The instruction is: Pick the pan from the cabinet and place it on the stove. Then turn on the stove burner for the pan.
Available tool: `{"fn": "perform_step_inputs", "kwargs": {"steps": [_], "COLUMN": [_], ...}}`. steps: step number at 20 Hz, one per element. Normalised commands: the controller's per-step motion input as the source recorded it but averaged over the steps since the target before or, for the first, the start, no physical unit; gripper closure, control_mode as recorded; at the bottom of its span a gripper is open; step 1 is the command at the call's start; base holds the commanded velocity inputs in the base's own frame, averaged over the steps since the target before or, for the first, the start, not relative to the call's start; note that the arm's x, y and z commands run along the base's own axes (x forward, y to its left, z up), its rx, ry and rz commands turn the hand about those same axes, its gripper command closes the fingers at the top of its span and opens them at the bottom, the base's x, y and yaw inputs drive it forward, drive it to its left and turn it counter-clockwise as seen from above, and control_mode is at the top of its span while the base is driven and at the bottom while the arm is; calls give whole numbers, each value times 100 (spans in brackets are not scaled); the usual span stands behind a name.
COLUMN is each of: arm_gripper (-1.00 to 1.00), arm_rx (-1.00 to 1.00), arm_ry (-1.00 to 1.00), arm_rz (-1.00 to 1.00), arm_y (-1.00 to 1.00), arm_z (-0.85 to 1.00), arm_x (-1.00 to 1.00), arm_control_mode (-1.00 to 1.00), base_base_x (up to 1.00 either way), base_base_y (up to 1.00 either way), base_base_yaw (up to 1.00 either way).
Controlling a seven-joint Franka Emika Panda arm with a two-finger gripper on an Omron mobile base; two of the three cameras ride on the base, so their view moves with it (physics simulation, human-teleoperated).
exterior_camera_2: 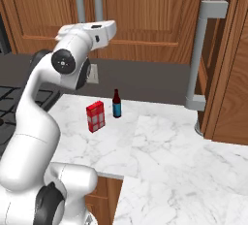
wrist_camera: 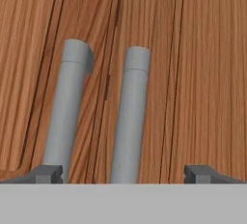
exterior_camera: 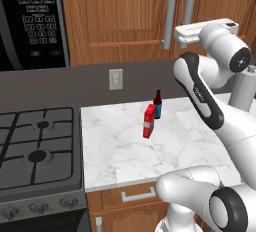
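Evidently early in the task: cabinet [exterior_camera: 125, 16] doors both closed, pan hidden from sight, presumably behind them, so its exact spot cannot be told. Nothing placed on the stove [exterior_camera: 35, 148]; grates bare, knobs [exterior_camera: 40, 207] untouched as far as can be judged. Left to do: open a door, lift the pan out, set it on a burner, turn the matching knob.

Cabinet: flat brown wood-grain panels, two long vertical silver bar handles [wrist_camera: 130, 117] side by side at the door seam, round in section, matte.

Counter [exterior_camera: 150, 156]: white marble slab with grey veining, smooth.

Stove: dark grey top, black cast grates in a grid, round burner heads [exterior_camera: 37, 156].

Microwave [exterior_camera: 30, 21]: black, white-lettered keypad, above the stove.

Gripper [wrist_camera: 123, 172]: held up facing the door handles, fingers spread wide apart, nothing between them; only the right bar lies within the span of the tips in the hand view, not yet touched as far as I can judge.

Small items on the counter: red rectangular carton [exterior_camera: 149, 121], upright; dark bottle [exterior_camera: 158, 105] with red cap just behind it.
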Motion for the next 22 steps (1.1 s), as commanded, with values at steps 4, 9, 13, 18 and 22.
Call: {"fn": "perform_step_inputs", "kwargs": {"steps": [4,9,13,18,22], "arm_gripper": [-100,-100,-100,-100,-100], "arm_rx": [1,1,1,1,0], "arm_ry": [-5,-4,-3,0,0], "arm_rz": [0,0,0,0,0], "arm_y": [0,0,0,0,0], "arm_z": [0,0,0,0,0], "arm_x": [31,27,23,19,18], "arm_control_mode": [-100,-100,-100,-100,-100], "base_base_x": [0,0,0,0,0], "base_base_y": [0,0,0,0,0], "base_base_yaw": [0,0,0,0,0]}}
